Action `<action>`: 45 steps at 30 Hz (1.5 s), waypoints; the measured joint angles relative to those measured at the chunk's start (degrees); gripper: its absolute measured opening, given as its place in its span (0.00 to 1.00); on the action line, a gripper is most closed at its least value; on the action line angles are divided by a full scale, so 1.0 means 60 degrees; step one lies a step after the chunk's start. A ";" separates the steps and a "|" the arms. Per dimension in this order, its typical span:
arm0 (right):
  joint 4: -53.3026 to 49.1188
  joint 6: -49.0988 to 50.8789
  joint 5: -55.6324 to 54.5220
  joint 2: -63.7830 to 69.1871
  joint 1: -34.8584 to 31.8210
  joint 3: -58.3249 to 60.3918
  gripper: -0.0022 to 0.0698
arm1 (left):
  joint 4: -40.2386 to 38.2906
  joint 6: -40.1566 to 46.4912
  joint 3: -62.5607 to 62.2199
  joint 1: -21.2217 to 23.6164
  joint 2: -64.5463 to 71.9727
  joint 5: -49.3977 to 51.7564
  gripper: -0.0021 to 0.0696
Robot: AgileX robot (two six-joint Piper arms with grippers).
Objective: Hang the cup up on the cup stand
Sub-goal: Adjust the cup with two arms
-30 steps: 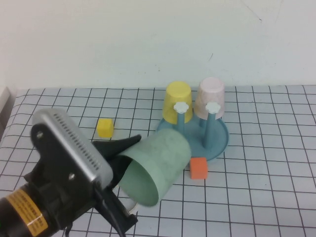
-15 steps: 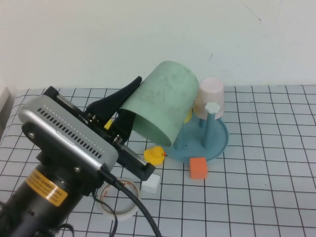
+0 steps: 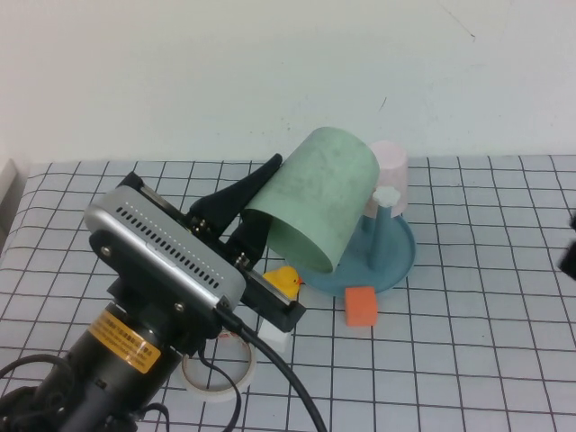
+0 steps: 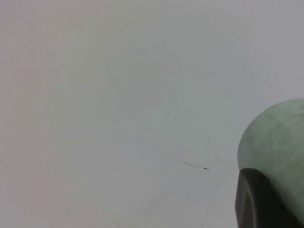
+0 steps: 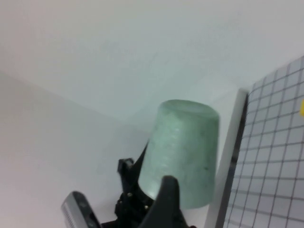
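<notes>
My left gripper (image 3: 259, 236) is shut on the pale mint-green cup (image 3: 328, 209) and holds it tilted in the air, its closed bottom up and toward the back. The cup hangs just left of and partly in front of the blue cup stand (image 3: 397, 261). One peg with a white cap (image 3: 387, 195) shows to the cup's right. The cup also shows in the left wrist view (image 4: 280, 137) beside a black finger (image 4: 261, 202), and in the right wrist view (image 5: 183, 152). My right gripper (image 3: 569, 256) is at the far right edge.
A pale pink cup (image 3: 393, 167) sits upside down on a back peg. The yellow cup is hidden behind the green cup. A yellow duck (image 3: 286, 281), an orange cube (image 3: 361, 306), a white cube (image 3: 275, 342) and a tape roll (image 3: 216, 371) lie on the gridded table.
My left gripper has lifted the green cup from low at the front up and to the right, toward the stand. The cup now covers the yellow cup.
</notes>
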 joint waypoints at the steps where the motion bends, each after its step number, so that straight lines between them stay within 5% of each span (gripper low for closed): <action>1: 0.0000 -0.0164 0.0276 0.0526 0.0000 -0.0328 0.98 | -0.0018 -0.0046 0.0000 0.0000 0.0000 0.0000 0.04; 7: 0.0000 -0.0815 0.0946 0.3095 0.1048 -0.2028 0.98 | -0.0037 -0.0312 0.0000 0.0000 0.0000 0.0000 0.04; 16: 0.0000 -0.1494 -0.0479 0.5596 0.3520 -0.4357 0.98 | -0.0511 -0.0398 0.0000 0.0000 0.0000 0.0000 0.04; 36: 0.0140 -0.1515 -0.1059 0.7384 0.4965 -0.6338 0.98 | -0.0813 -0.0572 0.0000 0.0000 0.0024 0.0007 0.04; 45: 0.0140 -0.1284 -0.0983 0.7430 0.4985 -0.6354 0.86 | -0.0828 -0.0626 0.0000 0.0000 0.0024 -0.0050 0.04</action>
